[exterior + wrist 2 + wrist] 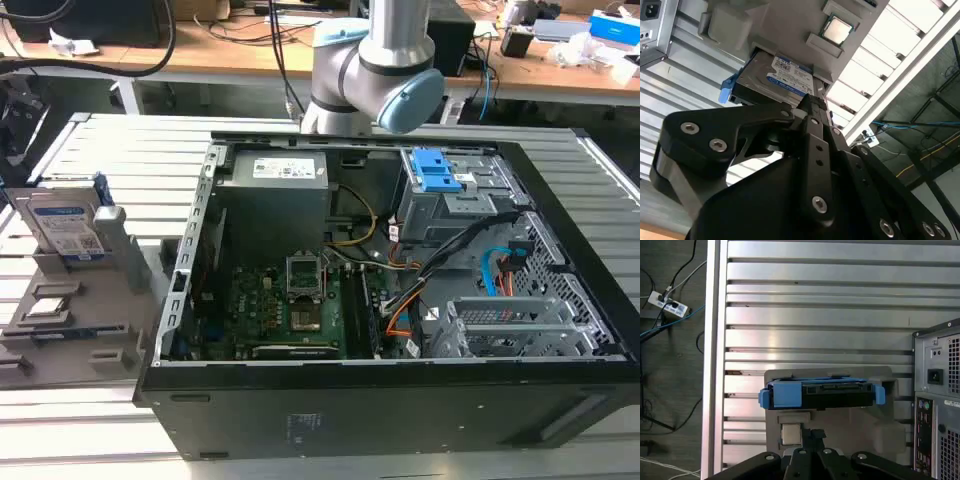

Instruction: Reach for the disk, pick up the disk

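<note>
The disk (822,392) stood on its edge in a grey holder (855,432), close ahead of the pincer (813,435). The pincer's fingers were pressed together, with nothing between them. A small chip (790,433) lay well below its tips.

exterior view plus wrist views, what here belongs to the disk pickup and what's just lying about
Job in hand:
silver-grey rectangular hard disk with blue plastic rails, standing in a grey plastic holder
black robot hand, close to the disk

Lying about:
small square metal chip in the holder
open black metal computer case
blue plastic latches inside the case
</note>
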Available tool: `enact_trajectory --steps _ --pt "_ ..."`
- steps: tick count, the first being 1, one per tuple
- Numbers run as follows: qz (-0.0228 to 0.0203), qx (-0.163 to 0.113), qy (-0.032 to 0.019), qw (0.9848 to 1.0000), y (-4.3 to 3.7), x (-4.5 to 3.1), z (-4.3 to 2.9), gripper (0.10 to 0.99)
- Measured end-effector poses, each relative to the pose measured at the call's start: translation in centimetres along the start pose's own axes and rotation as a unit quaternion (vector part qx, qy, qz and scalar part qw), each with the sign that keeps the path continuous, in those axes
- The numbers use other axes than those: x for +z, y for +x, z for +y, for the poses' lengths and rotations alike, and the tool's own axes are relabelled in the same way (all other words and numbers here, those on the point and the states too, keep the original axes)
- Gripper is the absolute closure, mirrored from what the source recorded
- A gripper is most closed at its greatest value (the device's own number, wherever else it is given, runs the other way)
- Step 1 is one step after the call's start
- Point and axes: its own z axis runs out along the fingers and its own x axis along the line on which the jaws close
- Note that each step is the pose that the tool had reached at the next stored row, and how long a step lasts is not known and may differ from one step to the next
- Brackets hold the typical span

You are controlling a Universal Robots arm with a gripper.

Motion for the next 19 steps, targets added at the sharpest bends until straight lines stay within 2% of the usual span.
enact_trajectory --steps 2,4,6,12,16,19 --pt "0.0001 -0.002 0.0000 1.0000 0.00 0.00 0.00 0.980" --pt "0.0007 -0.019 0.0000 0.9998 0.01 0.00 0.00 0.980" --pt "0.0015 -0.039 0.0000 0.9992 0.00 0.00 0.00 0.980" --pt "0.0026 -0.067 0.0000 0.9978 0.00 0.00 0.00 0.980" --pt "0.0036 -0.094 0.0001 0.9956 0.00 0.00 0.00 0.980" --pt "0.0045 -0.118 0.0001 0.9929 0.00 0.00 0.00 0.980"
